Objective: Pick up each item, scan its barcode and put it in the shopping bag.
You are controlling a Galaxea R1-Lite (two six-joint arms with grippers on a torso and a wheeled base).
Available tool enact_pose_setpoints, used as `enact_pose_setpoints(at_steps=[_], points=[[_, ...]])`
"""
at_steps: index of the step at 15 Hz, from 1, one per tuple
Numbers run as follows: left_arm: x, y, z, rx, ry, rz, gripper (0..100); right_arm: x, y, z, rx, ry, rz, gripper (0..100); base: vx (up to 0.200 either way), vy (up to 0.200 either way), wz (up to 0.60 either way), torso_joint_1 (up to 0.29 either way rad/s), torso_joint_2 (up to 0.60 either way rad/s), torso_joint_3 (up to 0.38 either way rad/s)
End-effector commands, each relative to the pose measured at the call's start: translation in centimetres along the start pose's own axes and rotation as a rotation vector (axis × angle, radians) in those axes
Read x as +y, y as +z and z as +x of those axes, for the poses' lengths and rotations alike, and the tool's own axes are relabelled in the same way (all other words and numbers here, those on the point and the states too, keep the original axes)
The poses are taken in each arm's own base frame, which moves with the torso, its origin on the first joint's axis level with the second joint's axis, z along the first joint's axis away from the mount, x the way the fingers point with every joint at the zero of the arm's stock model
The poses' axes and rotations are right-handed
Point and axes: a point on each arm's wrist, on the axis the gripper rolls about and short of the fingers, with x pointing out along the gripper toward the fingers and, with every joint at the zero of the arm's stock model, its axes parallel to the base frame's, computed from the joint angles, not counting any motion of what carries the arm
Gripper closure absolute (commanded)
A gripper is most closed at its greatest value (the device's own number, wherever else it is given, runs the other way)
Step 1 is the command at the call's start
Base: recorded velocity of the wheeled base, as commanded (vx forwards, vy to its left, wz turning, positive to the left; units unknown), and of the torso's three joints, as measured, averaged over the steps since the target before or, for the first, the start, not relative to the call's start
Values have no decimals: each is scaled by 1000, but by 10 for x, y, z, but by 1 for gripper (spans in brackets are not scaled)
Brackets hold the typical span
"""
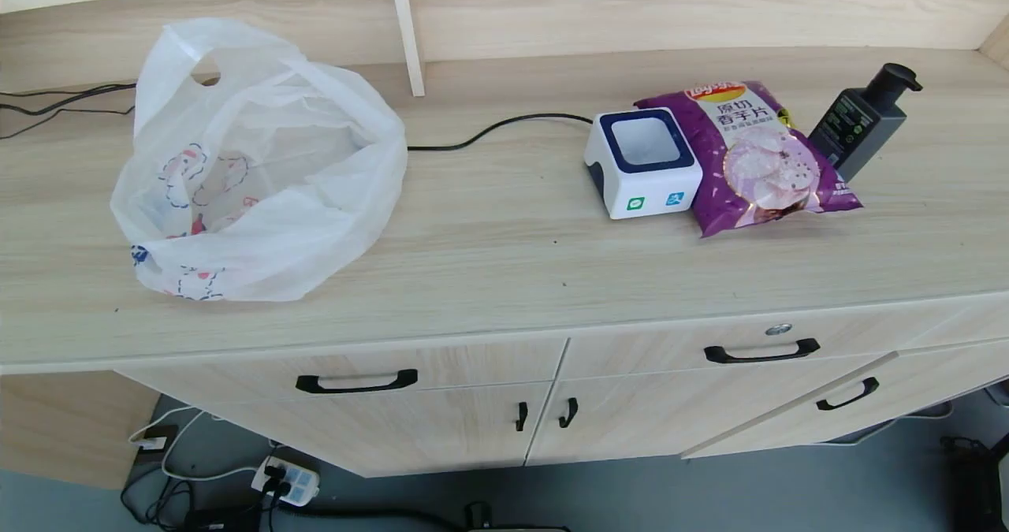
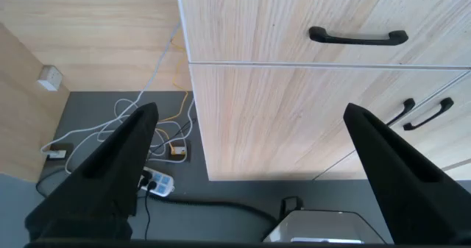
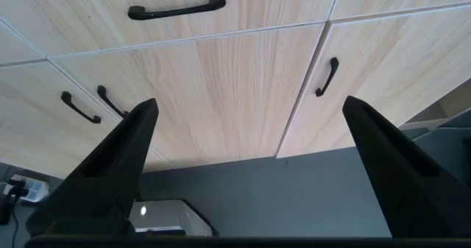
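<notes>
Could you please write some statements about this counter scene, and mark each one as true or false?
1. The purple chip bag lies right next to the scanner. True.
2. The pump bottle is inside the shopping bag. False: it stands on the counter, behind the chip bag.
3. The left gripper and the right gripper are both open and hold nothing. True.
4. The shopping bag sits to the right of the scanner. False: it sits to the scanner's left.

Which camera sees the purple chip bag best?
The head view: the whole purple chip bag lies on the counter beside the scanner. Both wrist views face cabinet doors below the counter instead.
</notes>
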Motion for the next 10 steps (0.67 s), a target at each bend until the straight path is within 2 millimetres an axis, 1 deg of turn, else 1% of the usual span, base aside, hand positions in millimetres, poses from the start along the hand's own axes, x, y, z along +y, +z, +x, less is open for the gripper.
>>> enact_pose_setpoints(at_steps=[1,6,7,8,9,10], points=[[0,0,0,1,2,0,0,0,0,0,2,2,-6,0,0,0,0,0,0,0],[0,0,0,1,2,2,0,0,0,0,2,4,-11,0,200,-200,0,-2,0,2],[0,0,0,1,2,2,0,0,1,0,-5,4,-35,0,0,0,0,0,0,0],[0,0,0,-1,2,2,0,0,15,-3,-56,12,-51,0,0,0,0,0,0,0],[0,0,0,1,2,2,0,2,56,-5,-89,61,-43,0,0,0,0,0,0,0],[0,0,0,1,2,0,0,3,94,2,-87,143,-43,0,0,0,0,0,0,0]])
